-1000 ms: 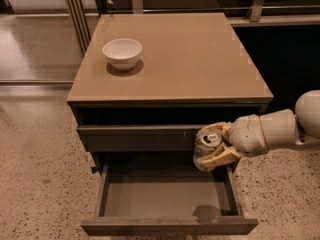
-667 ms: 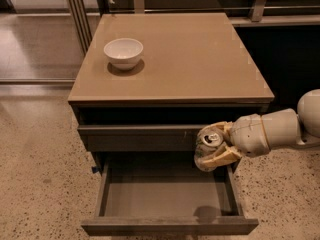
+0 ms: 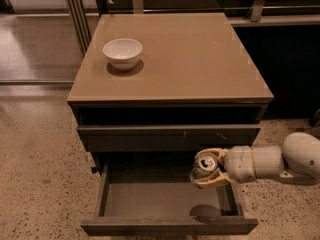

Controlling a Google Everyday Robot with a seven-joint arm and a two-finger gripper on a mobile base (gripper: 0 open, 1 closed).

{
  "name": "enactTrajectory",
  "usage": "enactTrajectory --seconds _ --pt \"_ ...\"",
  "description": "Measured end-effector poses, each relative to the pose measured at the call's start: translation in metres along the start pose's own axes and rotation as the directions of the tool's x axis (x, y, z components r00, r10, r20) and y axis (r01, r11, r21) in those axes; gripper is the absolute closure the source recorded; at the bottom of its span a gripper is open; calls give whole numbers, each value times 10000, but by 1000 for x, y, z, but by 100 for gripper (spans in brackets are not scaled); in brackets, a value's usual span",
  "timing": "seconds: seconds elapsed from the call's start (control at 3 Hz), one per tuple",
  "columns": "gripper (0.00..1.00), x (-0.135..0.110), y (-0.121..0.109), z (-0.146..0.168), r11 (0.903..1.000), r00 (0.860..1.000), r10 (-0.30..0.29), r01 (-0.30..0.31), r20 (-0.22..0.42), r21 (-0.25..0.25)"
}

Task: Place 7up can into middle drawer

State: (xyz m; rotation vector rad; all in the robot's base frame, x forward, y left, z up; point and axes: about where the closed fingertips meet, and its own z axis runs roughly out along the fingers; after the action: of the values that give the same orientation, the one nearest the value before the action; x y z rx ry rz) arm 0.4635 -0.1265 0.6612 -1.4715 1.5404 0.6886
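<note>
The middle drawer (image 3: 160, 198) is pulled open at the bottom of the picture, with a bare grey inside. My gripper (image 3: 208, 168) reaches in from the right on a white arm and is shut on the 7up can (image 3: 204, 165). The can's silver top with pull tab faces the camera. The can hangs above the right rear part of the open drawer, and its shadow falls on the drawer floor near the front right.
A white bowl (image 3: 122, 52) stands on the tan cabinet top (image 3: 200, 64) at the back left. Above the open drawer is a shut drawer front (image 3: 167, 137) with pale scratch marks. Speckled floor lies on both sides.
The gripper with the can has sunk lower over the open drawer. The view has not shifted. The bowl and drawer have not moved.
</note>
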Motion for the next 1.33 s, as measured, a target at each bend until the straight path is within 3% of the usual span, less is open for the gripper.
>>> enactTrajectory --seconds 0.33,0.67,1.33 --pt "100 59 13 48 9985 9949 499 -515 877 164" --pt "100 78 26 66 9954 9874 962 -960 1256 -73" --pt "100 93 27 75 9962 9909 873 -871 1021 -63"
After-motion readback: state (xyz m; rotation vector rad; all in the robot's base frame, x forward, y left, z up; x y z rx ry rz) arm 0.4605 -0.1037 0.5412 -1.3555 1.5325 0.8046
